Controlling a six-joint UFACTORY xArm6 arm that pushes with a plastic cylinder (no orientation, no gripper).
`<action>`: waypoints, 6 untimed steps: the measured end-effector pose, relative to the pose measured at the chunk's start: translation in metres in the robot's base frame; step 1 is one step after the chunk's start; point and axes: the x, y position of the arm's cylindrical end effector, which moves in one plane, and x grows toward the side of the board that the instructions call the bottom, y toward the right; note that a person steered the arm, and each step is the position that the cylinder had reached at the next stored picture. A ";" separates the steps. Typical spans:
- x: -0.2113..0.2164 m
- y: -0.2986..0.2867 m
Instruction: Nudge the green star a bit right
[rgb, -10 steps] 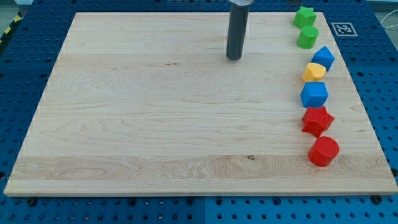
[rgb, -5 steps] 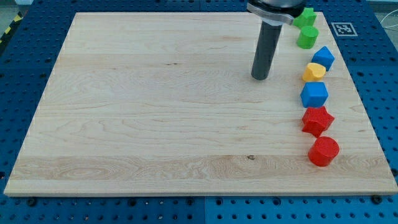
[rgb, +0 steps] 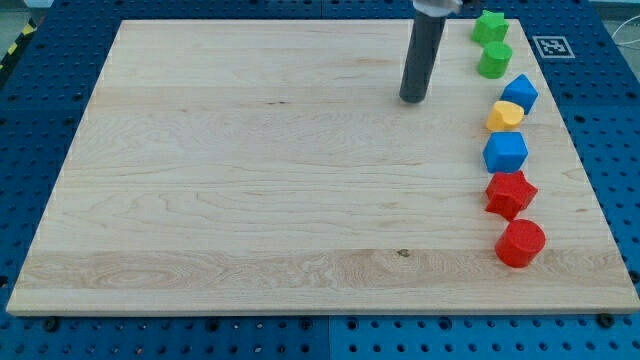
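Wooden bench (rgb: 250, 180) on a blue pegboard. My tip (rgb: 411, 99) rests on bare wood in the upper right part of the board, left of the block column and touching none. No grasping end effector here, just the rod, so no open or closed state to record. Green star (rgb: 490, 26) sits at the view's top right, up and right of my tip, well apart from it. Just below it: green cylinder (rgb: 494, 61), then blue block (rgb: 520, 93), yellow block (rgb: 505, 116), blue hexagonal block (rgb: 505, 153), red star (rgb: 510, 193), red cylinder (rgb: 520, 243). Tag marker (rgb: 551, 46) at the top right corner.
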 end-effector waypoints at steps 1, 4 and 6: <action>-0.052 -0.001; -0.148 0.005; -0.148 0.015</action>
